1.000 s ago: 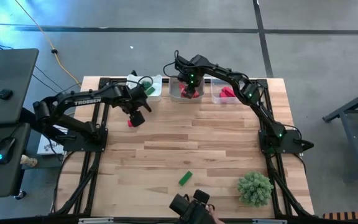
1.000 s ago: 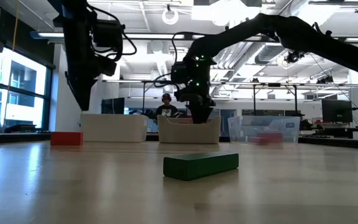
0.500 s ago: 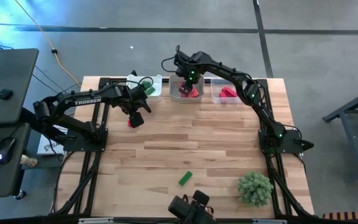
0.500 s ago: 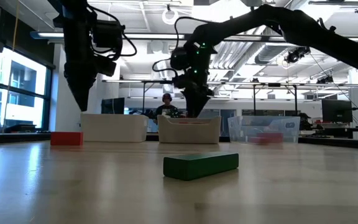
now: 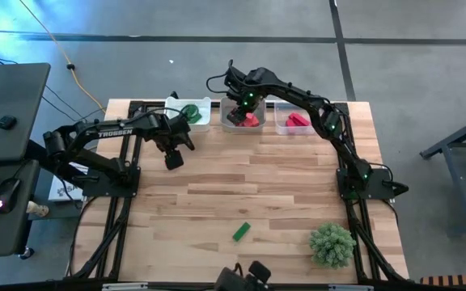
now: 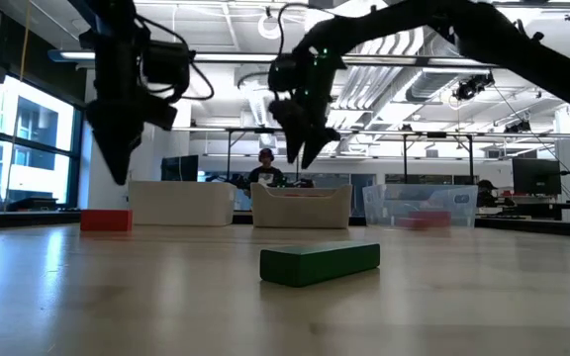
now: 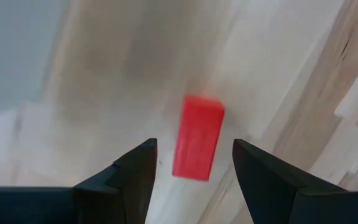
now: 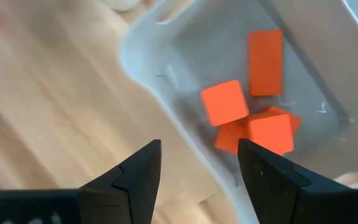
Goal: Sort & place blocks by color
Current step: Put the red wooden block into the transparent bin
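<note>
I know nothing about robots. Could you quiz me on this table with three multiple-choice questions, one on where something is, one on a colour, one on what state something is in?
1. Where is the right gripper?
A. Above the middle tray
B. Beside the bushy plant
C. Over the green block

2. What colour is the block lying alone near the table's front edge?
A. Red
B. Green
C. Blue

3. What state is the left gripper in?
A. Shut on a block
B. Open, with a red block between its fingers' line of sight
C. Out of view

Answers:
1. A, the high view shows it over the middle tray.
2. B, the green block lies alone there.
3. B, the left wrist view shows spread fingers above the red block, nothing held.
</note>
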